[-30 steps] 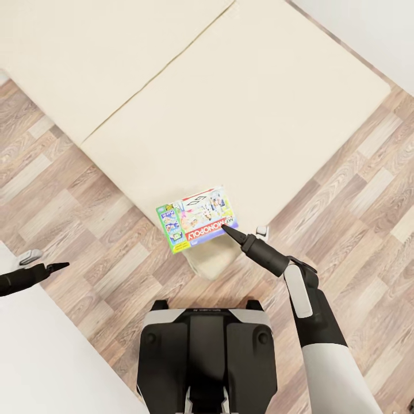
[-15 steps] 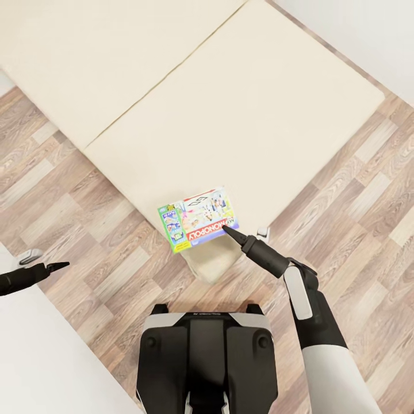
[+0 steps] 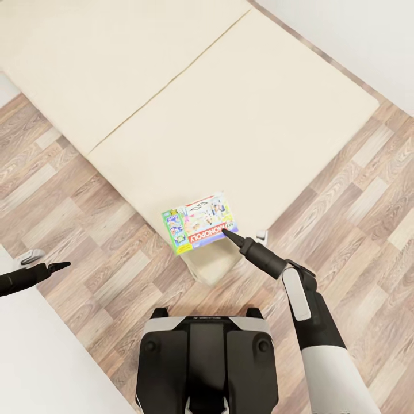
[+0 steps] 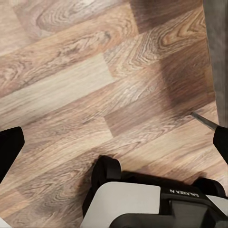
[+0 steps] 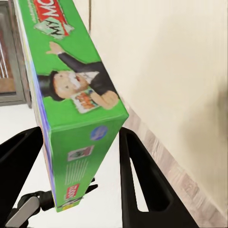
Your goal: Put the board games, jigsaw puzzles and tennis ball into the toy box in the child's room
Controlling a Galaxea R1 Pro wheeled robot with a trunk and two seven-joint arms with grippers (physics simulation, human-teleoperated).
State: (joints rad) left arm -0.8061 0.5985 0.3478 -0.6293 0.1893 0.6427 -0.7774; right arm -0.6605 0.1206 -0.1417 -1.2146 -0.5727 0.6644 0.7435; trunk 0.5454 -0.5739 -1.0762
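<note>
Above bed (image 3: 241,115) corner, right gripper (image 3: 225,232) outstretched, jaws clamping Monopoly box (image 3: 200,223); left jaws parted.

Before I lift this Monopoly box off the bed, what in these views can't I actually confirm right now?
- Pad contact: in the right wrist view the green-edged Monopoly game box sits between the right hand's black fingers, but whether they touch it is unclear.
- Head view: the right hand overlaps the box's edge, hiding the grip.
- Beige mattress bed: cut off by the frame's top edge.
</note>
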